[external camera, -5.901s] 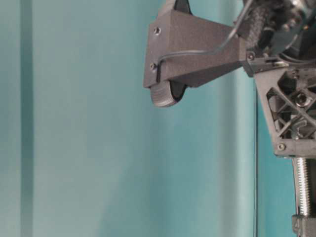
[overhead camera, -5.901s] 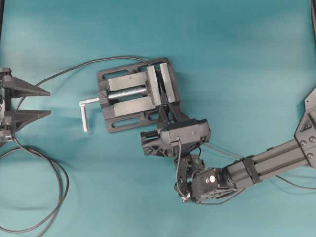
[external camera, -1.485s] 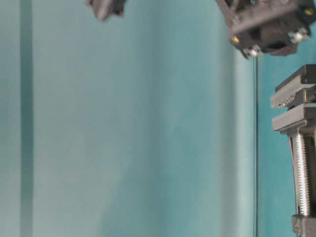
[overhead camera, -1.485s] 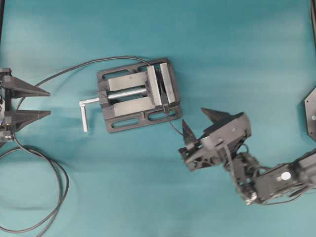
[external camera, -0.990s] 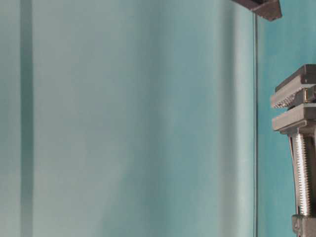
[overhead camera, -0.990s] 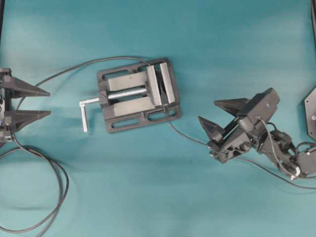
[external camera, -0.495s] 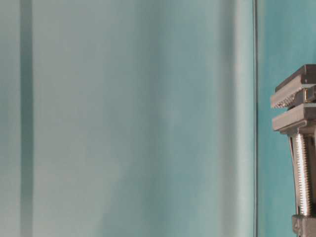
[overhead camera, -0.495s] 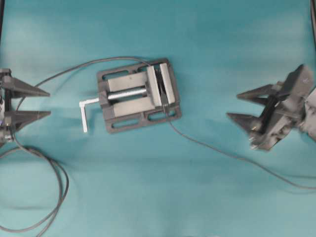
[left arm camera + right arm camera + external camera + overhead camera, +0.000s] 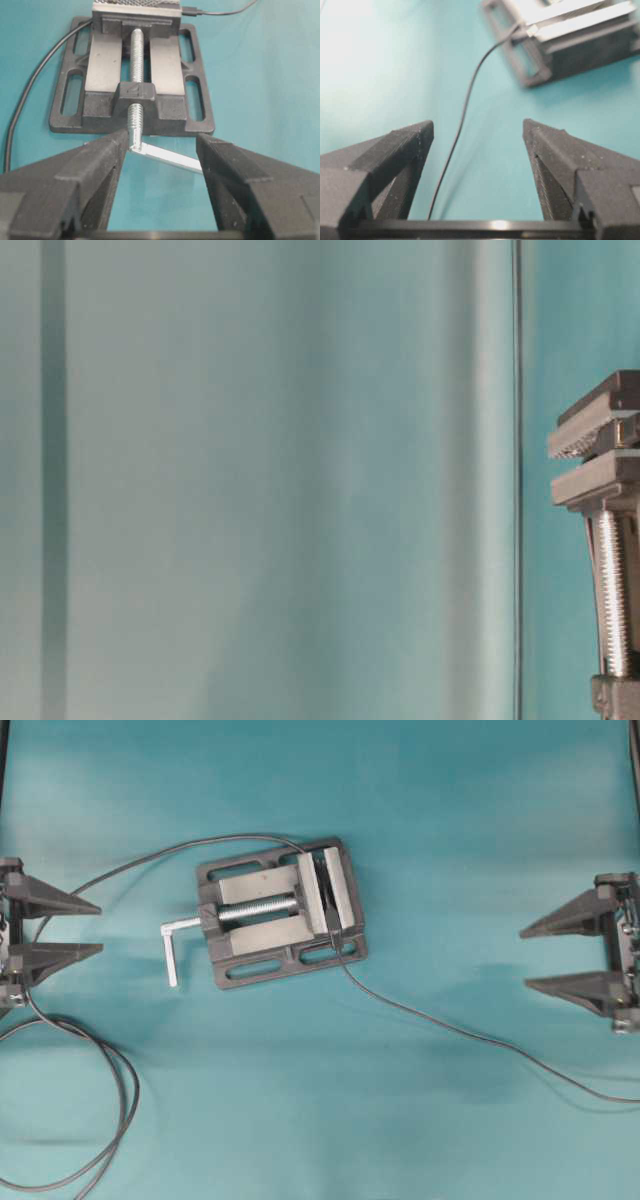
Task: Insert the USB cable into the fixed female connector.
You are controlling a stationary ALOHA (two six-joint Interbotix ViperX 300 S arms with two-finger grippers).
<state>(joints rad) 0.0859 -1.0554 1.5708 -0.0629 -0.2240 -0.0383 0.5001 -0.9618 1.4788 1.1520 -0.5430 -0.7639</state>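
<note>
While your right gripper [image 9: 527, 958] sits at the right edge with jaws spread wide and empty, your left gripper [image 9: 100, 929] waits equally open at the left edge. You have the thin dark grey USB cable [image 9: 450, 1029] lying across the teal table [image 9: 450, 820], its plug at the dark grey metal vise [image 9: 280, 912], where the socket is too small to make out.

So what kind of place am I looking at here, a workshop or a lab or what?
Most likely a robotics lab test bench, not a working shop. A plain teal table holds only a metal vise with thin cables running to it, and two open robot grippers, left gripper and right gripper, face it from each side.
</note>
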